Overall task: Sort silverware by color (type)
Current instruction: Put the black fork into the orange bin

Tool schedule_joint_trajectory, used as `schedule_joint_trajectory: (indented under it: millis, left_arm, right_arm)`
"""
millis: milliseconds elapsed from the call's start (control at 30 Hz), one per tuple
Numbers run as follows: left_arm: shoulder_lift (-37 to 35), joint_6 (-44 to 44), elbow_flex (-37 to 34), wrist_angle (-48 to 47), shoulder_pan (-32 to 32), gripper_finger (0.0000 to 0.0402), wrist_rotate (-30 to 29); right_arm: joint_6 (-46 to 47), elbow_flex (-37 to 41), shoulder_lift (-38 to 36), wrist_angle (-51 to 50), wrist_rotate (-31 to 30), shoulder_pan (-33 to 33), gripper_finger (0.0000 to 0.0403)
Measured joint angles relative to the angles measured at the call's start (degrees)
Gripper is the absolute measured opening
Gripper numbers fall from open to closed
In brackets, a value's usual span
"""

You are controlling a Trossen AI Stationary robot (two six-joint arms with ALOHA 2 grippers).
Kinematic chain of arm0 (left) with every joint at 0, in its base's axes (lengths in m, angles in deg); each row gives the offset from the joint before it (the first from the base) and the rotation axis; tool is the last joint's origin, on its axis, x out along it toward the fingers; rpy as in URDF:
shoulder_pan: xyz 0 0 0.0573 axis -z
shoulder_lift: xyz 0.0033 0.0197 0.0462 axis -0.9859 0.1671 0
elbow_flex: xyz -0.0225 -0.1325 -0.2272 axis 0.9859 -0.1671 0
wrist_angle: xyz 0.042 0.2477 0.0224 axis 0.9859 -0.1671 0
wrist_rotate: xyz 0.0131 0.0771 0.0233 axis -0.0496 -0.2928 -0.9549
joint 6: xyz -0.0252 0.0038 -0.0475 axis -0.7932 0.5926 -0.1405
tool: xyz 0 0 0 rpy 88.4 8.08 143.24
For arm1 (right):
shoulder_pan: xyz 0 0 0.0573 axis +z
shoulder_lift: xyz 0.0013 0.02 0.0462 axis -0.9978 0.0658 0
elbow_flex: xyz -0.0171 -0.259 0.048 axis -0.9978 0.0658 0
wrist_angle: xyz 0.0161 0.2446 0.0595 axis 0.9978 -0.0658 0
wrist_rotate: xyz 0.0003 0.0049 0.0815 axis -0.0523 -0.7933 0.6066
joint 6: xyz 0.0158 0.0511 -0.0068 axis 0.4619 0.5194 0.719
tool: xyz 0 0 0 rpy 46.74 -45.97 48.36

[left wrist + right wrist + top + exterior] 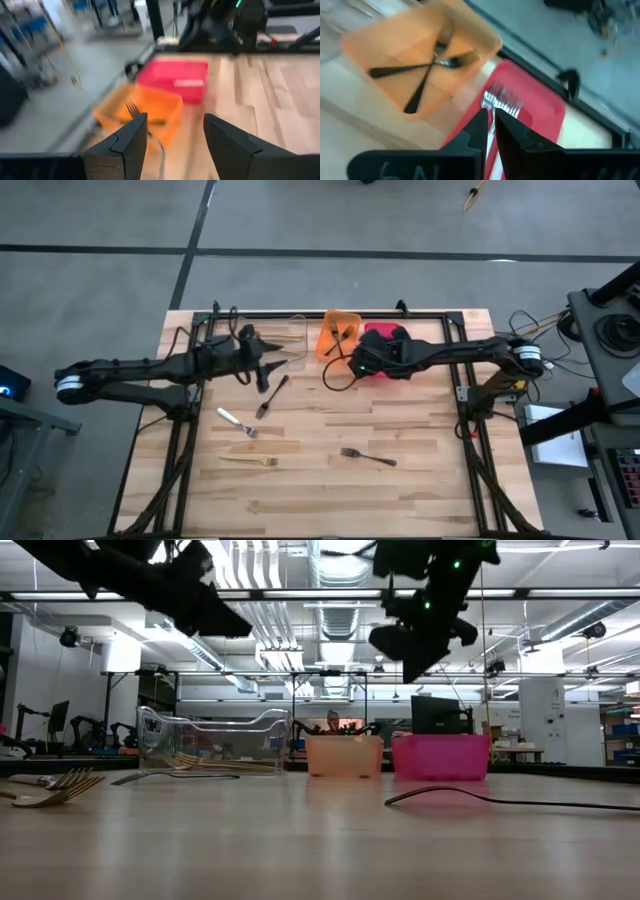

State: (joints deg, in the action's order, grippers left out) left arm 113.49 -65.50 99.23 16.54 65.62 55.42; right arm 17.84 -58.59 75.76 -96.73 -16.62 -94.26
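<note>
One silver fork (501, 102) pinched in right end effector (490, 131) above red bin (540, 112) — could slip sideways into orange bin (395, 45). Left end effector (175, 137) spread, empty.

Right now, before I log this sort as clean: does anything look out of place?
One thing: a slim gold object lies on the floor beyond the table, possibly a dropped utensil; too small to tell. The right gripper, over the red bin, is shut and empty.

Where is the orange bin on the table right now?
From above, the orange bin sits at the table's far edge near the middle, between the clear bin and the red bin, with black forks inside.
</note>
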Motion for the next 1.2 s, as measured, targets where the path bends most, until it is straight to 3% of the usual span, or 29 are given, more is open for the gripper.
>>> schedule_joint_trajectory:
  millis: [267,567,900,1200]
  left_arm:
    - [2.15,-13.42,-0.02,-10.67,1.29,0.0176,-0.02]
    - [3.41,-26.38,-0.07,-16.27,7.38,0.0162,0.02]
    - [3.98,-41.67,-0.07,-23.49,13.89,0.015,0.2]
    - [3.98,-55.37,-0.07,-38.45,23.7,0.0145,10.94]
  right_arm:
    - [-17.34,9.58,-8.87,22.19,0.85,4.31,0.0018]
    - [-35.01,23.89,-19.07,53.23,19.72,4.3,0.0018]
    - [-39.66,26.48,-20.09,54.47,19.88,4.28,0.0018]
    - [-44.17,26.48,-20.12,57.43,19.9,4.27,0.0018]
